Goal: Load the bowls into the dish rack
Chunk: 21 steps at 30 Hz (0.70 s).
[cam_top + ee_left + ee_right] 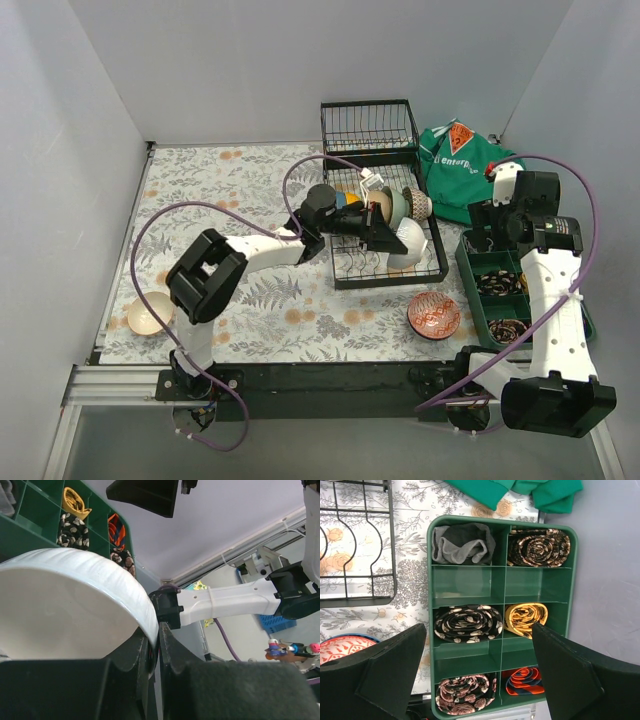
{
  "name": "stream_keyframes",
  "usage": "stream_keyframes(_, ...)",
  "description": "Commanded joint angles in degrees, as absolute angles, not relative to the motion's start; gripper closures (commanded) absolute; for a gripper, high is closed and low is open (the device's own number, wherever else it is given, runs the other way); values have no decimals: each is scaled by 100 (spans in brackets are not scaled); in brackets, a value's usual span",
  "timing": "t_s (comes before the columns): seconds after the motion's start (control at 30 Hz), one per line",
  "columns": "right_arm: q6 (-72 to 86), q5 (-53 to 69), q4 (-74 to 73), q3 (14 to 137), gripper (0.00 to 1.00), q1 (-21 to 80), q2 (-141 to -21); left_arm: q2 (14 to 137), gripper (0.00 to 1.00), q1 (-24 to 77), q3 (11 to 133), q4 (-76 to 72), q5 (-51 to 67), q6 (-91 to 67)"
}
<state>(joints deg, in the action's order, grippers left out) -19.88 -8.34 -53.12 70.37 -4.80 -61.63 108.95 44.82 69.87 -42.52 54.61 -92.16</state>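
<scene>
grey walls enclose a floral tablecloth; dish rack on it

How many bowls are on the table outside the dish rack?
2: a cream bowl at the table's near-left edge, and a red patterned bowl just in front of the dish rack. Another could be hidden from the cameras.

White shells and black joints are seen on the left arm and right arm, each trailed by a purple cable. Black wedge fingers are fitted; the right arm is perhaps cable-tied.
</scene>
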Motion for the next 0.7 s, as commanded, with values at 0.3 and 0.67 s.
stream_keyframes(0.3,-2092,-940,-5458,6864,5,-659,-6126,12383,100,4693,8480,-5599,4255,-10248)
stream_keyframes(0.67,-2153,-949,-5590,6891,6,-721,-6302,12911,100,5080,8921,-4854,3314,-11195)
